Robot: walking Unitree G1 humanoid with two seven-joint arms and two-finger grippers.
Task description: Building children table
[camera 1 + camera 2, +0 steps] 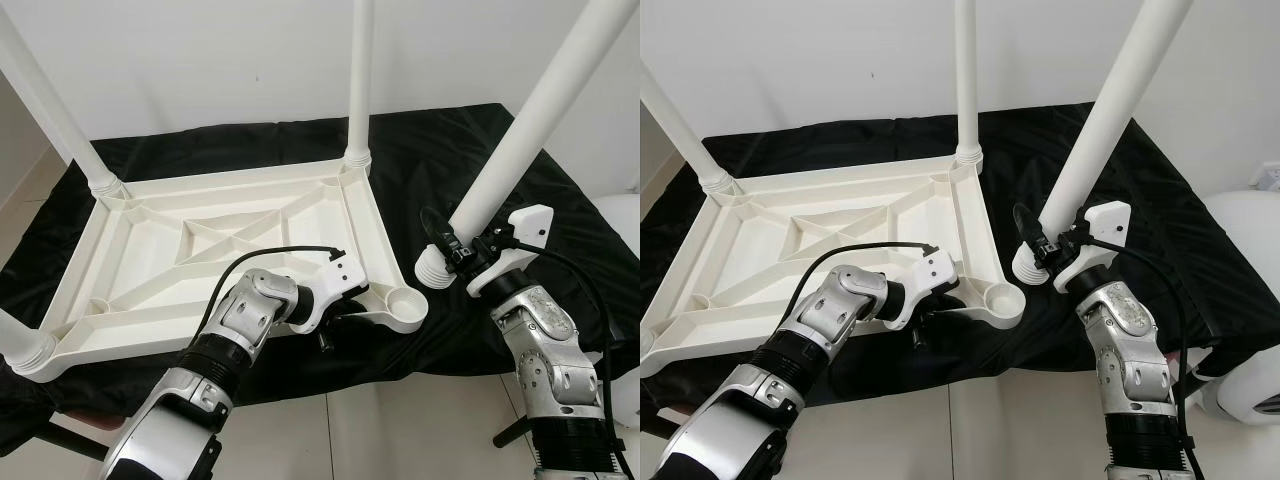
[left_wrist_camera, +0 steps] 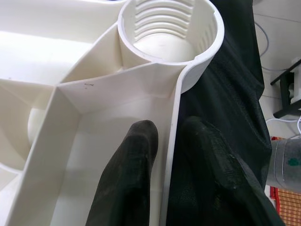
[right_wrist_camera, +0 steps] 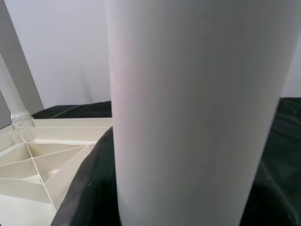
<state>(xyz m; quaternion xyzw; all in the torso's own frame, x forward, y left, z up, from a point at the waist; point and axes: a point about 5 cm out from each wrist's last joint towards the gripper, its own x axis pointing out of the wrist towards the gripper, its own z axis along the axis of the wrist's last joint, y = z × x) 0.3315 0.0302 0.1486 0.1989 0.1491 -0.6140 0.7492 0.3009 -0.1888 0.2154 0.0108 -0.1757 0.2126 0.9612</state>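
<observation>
Nearest the robot, the left gripper [image 1: 330,325] pinches the near rim of the tabletop [image 1: 200,260], its jaws closed on the thin wall — one finger [image 2: 127,179] inside, the other outside over the black cloth [image 1: 440,150]. Just beside that grip sits the empty socket [image 1: 405,300], ribbed inside. To the right, the right gripper [image 1: 455,252] holds the loose leg [image 1: 520,130] low on its shaft; its jaws appear clamped round it, and the leg leans with its threaded foot just beside the socket, not yet in it.

The step in hand, as I judge it, is fitting the last leg. The next move calls for standing it upright over the socket, lowering it in, then seating it while the left holds the top steady.

Count: one tabletop, lying upside down on the cloth-covered desk; four legs — three already standing in their corners, one held
</observation>
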